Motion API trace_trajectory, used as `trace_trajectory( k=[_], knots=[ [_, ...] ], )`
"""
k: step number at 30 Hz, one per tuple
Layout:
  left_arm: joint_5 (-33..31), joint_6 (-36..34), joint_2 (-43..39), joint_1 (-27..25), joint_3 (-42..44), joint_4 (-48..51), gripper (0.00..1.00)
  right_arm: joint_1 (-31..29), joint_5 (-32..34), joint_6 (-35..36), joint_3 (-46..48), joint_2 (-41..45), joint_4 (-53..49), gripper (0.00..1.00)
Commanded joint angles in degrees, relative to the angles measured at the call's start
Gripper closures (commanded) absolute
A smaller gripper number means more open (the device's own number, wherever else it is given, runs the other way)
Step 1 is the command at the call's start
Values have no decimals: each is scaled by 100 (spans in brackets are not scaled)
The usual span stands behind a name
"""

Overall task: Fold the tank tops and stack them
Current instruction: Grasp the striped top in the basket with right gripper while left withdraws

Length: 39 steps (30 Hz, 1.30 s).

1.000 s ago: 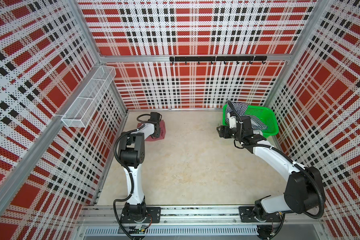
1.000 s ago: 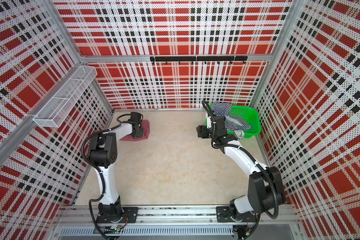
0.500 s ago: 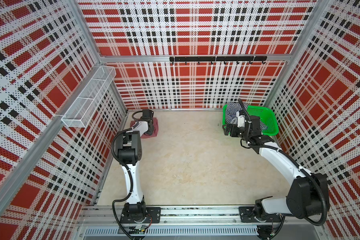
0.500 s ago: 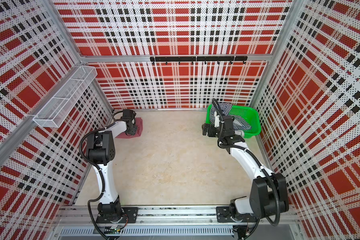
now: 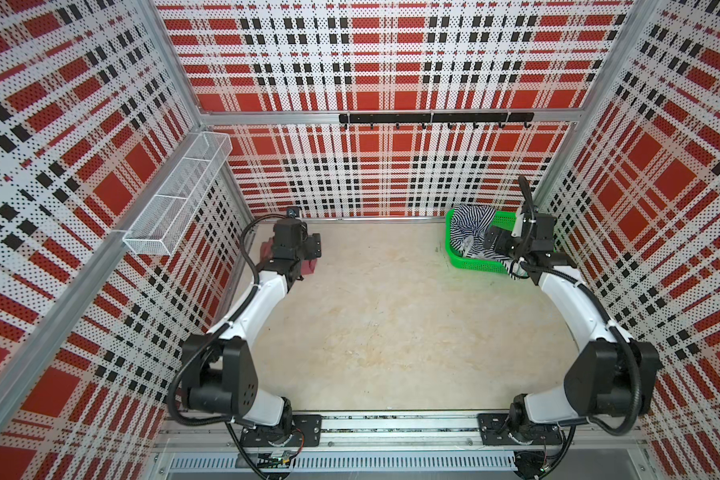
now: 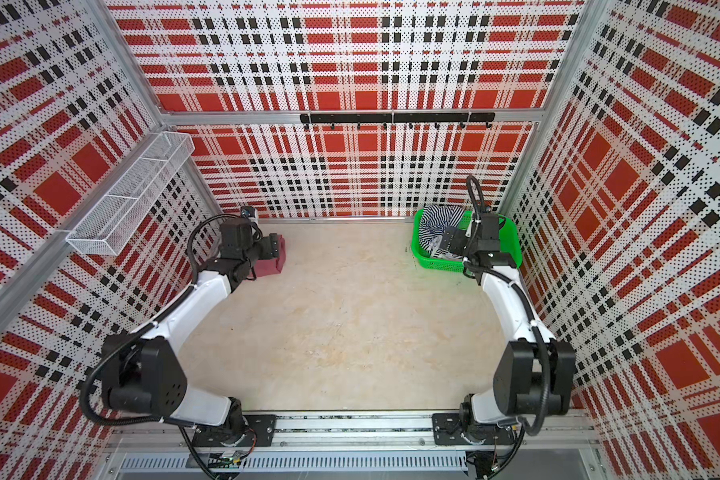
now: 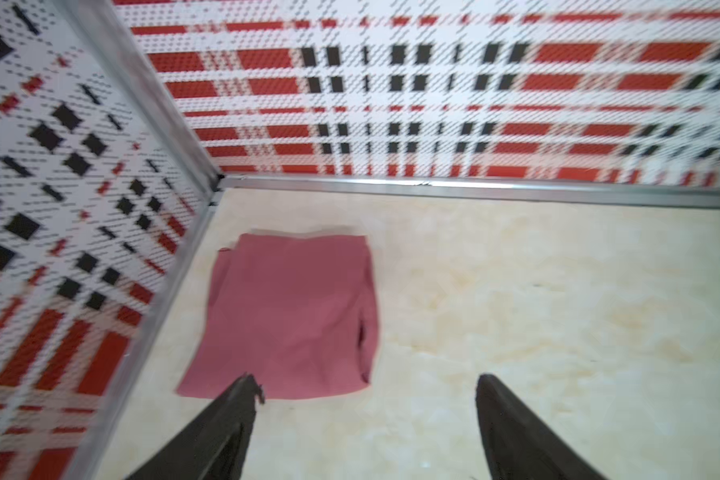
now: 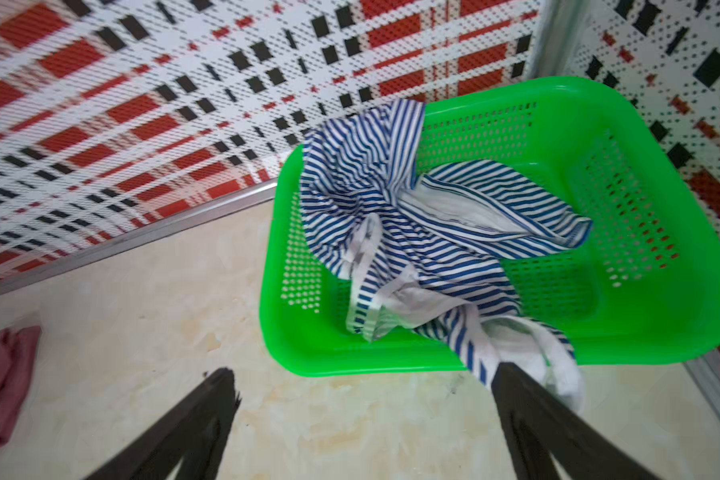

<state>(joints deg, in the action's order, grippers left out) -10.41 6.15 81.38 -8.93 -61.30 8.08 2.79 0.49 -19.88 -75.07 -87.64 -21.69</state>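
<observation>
While maroon top (image 7: 283, 316) lies folded, striped top (image 8: 412, 224) overhangs basket (image 8: 641, 187).

Middle of table (image 5: 391, 324) lies bare: wide passage between the arms. Far left corner holds folded maroon top (image 7: 287, 316), close against side wall (image 7: 80, 208). Far right corner blocked by green basket (image 8: 661, 316), striped top (image 8: 412, 224) spilling over its near rim.

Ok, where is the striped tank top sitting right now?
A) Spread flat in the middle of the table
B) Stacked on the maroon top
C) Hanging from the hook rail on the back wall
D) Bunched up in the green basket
D: the striped tank top lies crumpled inside the green basket, with one white-edged end spilling over the basket's rim onto the table.
</observation>
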Motion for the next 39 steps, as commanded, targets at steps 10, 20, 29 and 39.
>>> trace_trajectory(
  k=[10, 20, 29, 39],
  knots=[
    [-6, 1914, -1895, -1681, 1893, -735, 24, 187, -128, 46, -3746, -3879, -1227, 3],
    [-654, 2491, -2745, -2284, 2439, -290, 26, 187, -648, -578, -5159, -5540, -1054, 15],
    [-753, 2602, -2946, -2144, 2500, -120, 28, 196, -638, -319, -4523, -4453, -589, 99],
    [-446, 2436, -2759, -1742, 2263, -303, 28, -101, -895, 336, -4430, -2197, -1034, 100]
  ],
)
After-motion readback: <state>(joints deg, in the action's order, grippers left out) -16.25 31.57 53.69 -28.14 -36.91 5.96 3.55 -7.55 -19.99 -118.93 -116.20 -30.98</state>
